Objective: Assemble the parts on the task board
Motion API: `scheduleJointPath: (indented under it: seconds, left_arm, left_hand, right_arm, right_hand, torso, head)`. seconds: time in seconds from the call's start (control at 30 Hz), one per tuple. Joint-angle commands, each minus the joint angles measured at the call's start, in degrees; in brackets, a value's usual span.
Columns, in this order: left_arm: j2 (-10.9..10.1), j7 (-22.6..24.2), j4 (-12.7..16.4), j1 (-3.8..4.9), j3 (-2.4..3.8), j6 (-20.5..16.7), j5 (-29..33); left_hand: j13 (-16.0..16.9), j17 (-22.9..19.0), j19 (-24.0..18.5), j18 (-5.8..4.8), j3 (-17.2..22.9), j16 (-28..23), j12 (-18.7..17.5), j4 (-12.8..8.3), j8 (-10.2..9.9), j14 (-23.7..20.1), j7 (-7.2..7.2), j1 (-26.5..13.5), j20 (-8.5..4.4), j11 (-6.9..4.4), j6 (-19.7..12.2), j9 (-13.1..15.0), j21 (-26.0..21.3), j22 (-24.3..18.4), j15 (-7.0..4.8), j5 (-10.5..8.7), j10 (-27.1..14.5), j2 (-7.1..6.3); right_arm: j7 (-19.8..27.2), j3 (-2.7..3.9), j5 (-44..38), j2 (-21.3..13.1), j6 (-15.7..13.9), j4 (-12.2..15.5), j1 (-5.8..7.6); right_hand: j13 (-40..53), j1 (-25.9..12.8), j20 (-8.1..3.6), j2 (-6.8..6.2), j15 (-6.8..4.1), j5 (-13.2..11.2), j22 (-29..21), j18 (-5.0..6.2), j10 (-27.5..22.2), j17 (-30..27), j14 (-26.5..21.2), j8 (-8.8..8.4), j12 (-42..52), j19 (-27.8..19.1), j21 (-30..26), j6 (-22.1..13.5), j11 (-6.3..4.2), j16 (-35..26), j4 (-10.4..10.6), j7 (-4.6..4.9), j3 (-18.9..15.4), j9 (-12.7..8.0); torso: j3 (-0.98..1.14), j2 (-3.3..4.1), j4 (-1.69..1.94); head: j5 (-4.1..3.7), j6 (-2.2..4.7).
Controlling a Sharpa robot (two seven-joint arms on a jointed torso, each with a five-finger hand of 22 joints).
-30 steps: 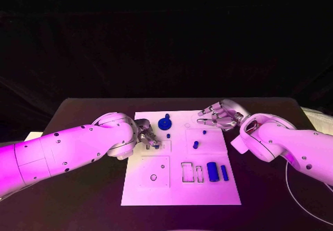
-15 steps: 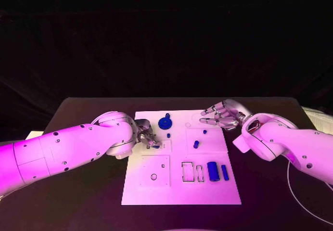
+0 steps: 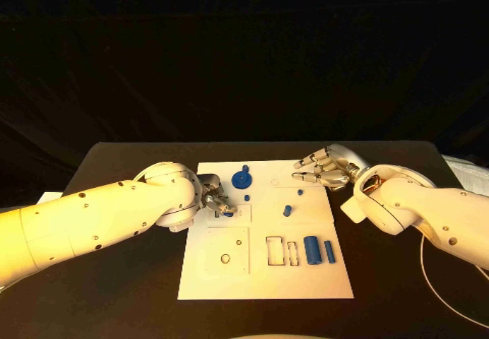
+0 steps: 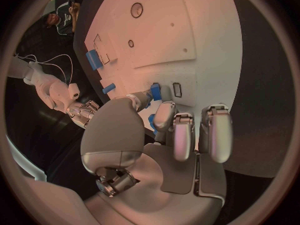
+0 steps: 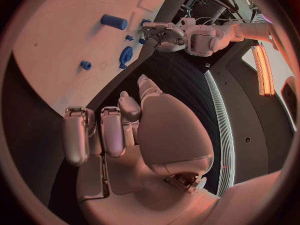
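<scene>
The white task board (image 3: pixel 265 279) lies mid-table. My left hand (image 3: pixel 216 198) is at its left edge and pinches a small blue part (image 4: pixel 155 91) between thumb and finger, close to a small rectangular slot (image 4: pixel 177 89). My right hand (image 3: pixel 324 169) hovers over the board's far right corner, fingers loosely apart and holding nothing. On the board are a blue gear (image 3: pixel 242 180), a small peg (image 3: pixel 301 192), a short cylinder (image 3: pixel 287 210), a thick cylinder (image 3: pixel 311 251) and a thin bar (image 3: pixel 329 251).
Two rectangular slots (image 3: pixel 275 251) and a round hole (image 3: pixel 225 259) sit in the board's near half. Black table (image 3: pixel 122 296) surrounds the board. A white cable (image 3: pixel 433 282) runs by the right arm. The right wrist view shows the gear (image 5: pixel 127 54) and the left hand (image 5: pixel 161 34).
</scene>
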Motion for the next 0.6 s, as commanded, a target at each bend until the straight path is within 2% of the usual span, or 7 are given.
scheduleJointPath:
  seconds: [0.03, 0.2, 0.3, 0.43, 0.6]
  left_arm:
    - [0.4, -1.2, -0.6, -0.46, -0.42, 2.9, -0.3]
    - [0.9, -1.3, -1.2, -0.42, -0.41, 3.5, -0.3]
    - [1.3, -1.3, -1.6, -0.37, -0.41, 3.8, -0.3]
    - [1.6, -1.3, -2.2, -0.33, -0.40, 4.0, -0.3]
    - [2.0, -1.4, -2.9, -0.28, -0.39, 4.0, -0.3]
  left_hand:
    - [0.2, 15.1, 2.9, -0.68, 2.8, 0.2, 0.4, -3.4, -0.1, 5.9, -1.24, -1.1, -0.44, -0.03, 1.5, 0.0, 0.2, 8.9, -0.53, 0.13, 0.6, 0.05]
    - [0.5, 15.1, 2.9, -0.70, 1.9, 0.2, 0.7, -3.2, -0.2, 5.9, -1.38, -1.9, -0.54, -0.14, 1.8, 0.0, 0.3, 9.0, -0.63, 0.14, 0.8, -0.09]
    - [1.0, 15.1, 3.1, -0.78, 0.6, 0.2, 1.1, -3.1, -0.2, 5.9, -1.60, -2.9, -0.65, -0.31, 2.4, -0.1, 0.5, 9.3, -0.77, 0.14, 1.1, -0.68]
    - [1.1, 15.1, 3.2, -0.81, -0.2, 0.2, 1.2, -3.0, -0.3, 5.9, -1.71, -3.5, -0.74, -0.42, 2.8, -0.1, 0.6, 9.4, -0.86, 0.13, 1.3, -0.86]
    - [1.1, 15.1, 3.2, -0.81, -0.8, 0.2, 1.2, -2.8, -0.4, 5.9, -1.78, -3.9, -0.80, -0.48, 3.1, -0.1, 0.5, 9.4, -0.92, 0.13, 1.3, -0.94]
  right_arm:
    - [-0.1, 0.00, -0.1, 0.0, 0.2, 0.3, -0.05]
    - [-0.1, 0.00, 0.0, 0.1, 0.3, 0.6, -0.05]
    - [-0.1, 0.00, 0.1, 0.1, 0.3, 0.7, -0.05]
    - [-0.1, 0.00, 0.3, 0.1, 0.3, 0.7, -0.05]
    - [-0.2, 0.00, 0.6, 0.1, 0.4, 0.8, -0.05]
  right_hand:
    - [-0.1, 0.0, -0.05, 0.62, -0.11, 0.4, 1.8, 0.66, 0.0, -0.1, 2.6, 0.32, 0.0, -0.3, -0.2, 0.4, -0.12, -0.3, 0.1, 0.15, -0.2, 0.1]
    - [-0.1, 0.0, -0.05, 0.61, -0.12, 0.4, 1.8, 0.67, -0.1, -0.2, 2.6, 0.33, -0.1, -0.3, -0.2, 0.4, -0.12, -0.3, 0.1, 0.14, -0.2, 0.1]
    - [-0.3, 0.1, -0.06, 0.56, -0.13, 0.3, 1.6, 0.70, -0.2, -0.3, 2.5, 0.37, -0.2, -0.4, -0.3, 0.5, -0.15, -0.5, 0.0, 0.12, -0.3, 0.1]
    - [-0.3, 0.2, -0.08, 0.48, -0.15, 0.2, 1.6, 0.72, -0.2, -0.3, 2.5, 0.38, -0.3, -0.4, -0.4, 0.5, -0.16, -0.5, -0.1, 0.10, -0.3, 0.1]
    - [-0.1, 0.4, -0.11, 0.27, -0.18, 0.0, 1.6, 0.70, -0.1, -0.1, 2.6, 0.41, 0.0, -0.4, -0.4, 0.6, -0.20, -0.4, -0.3, 0.07, -0.5, 0.1]
  torso:
    - [0.05, -0.01, 0.03]
    - [0.03, -0.05, -0.01]
    - [0.02, -0.03, 0.02]
    - [0.07, -0.03, -0.04]
    - [0.04, -0.01, 0.02]
  head:
    - [0.09, -0.13]
    - [0.19, -0.14]
    - [0.13, -0.19]
    - [0.12, -0.18]
    - [0.01, -0.19]
